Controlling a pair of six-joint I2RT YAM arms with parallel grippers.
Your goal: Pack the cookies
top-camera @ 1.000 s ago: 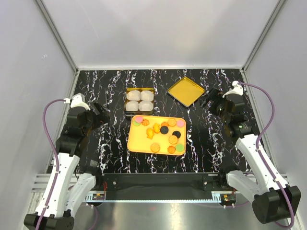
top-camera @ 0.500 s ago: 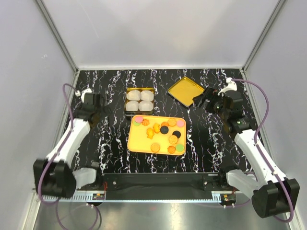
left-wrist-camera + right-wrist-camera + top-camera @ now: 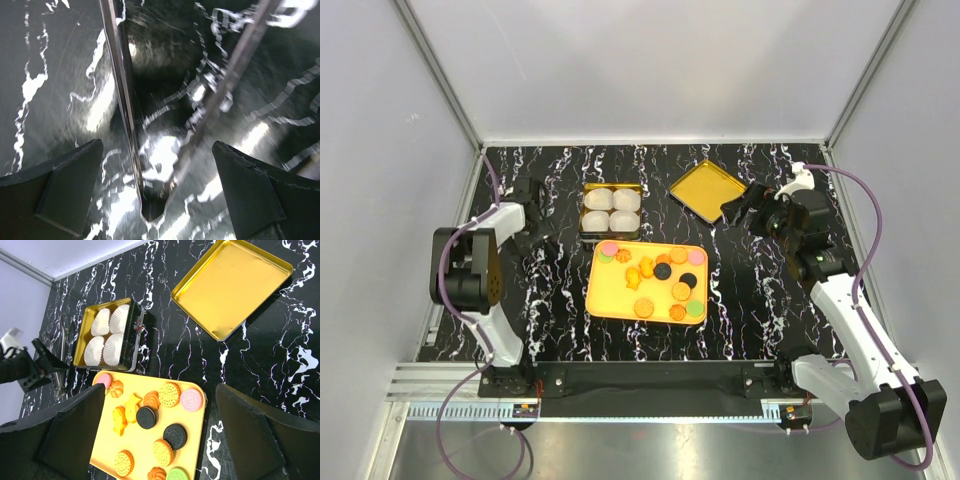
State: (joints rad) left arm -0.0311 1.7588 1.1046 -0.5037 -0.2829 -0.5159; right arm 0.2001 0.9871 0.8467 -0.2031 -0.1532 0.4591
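Observation:
The cookies (image 3: 655, 278) lie loose on an orange tray (image 3: 605, 300) mid-table: orange-tan, dark brown, pink and green ones. They also show in the right wrist view (image 3: 147, 417) on the tray (image 3: 135, 445). My right gripper (image 3: 738, 208) is open and empty, hovering at the right by the gold lid (image 3: 708, 190), above and apart from the tray. Its fingers (image 3: 65, 430) frame the cookies from above. My left gripper (image 3: 540, 232) is open and empty, low over the table at the far left, left of the tin. Its view is blurred and shows metal tongs on the marble between its fingers (image 3: 65, 190).
An open gold tin (image 3: 611, 187) holding four white paper cups (image 3: 611, 210) stands just behind the tray. Its rim (image 3: 132, 340) shows in the right wrist view. The gold lid (image 3: 232, 285) lies upturned at back right. Grey walls and metal posts ring the black marble table.
The left arm has lowered its gripper close to the table at the far left beside the tin. The right gripper has shifted slightly toward the gold lid. Cookies have not moved.

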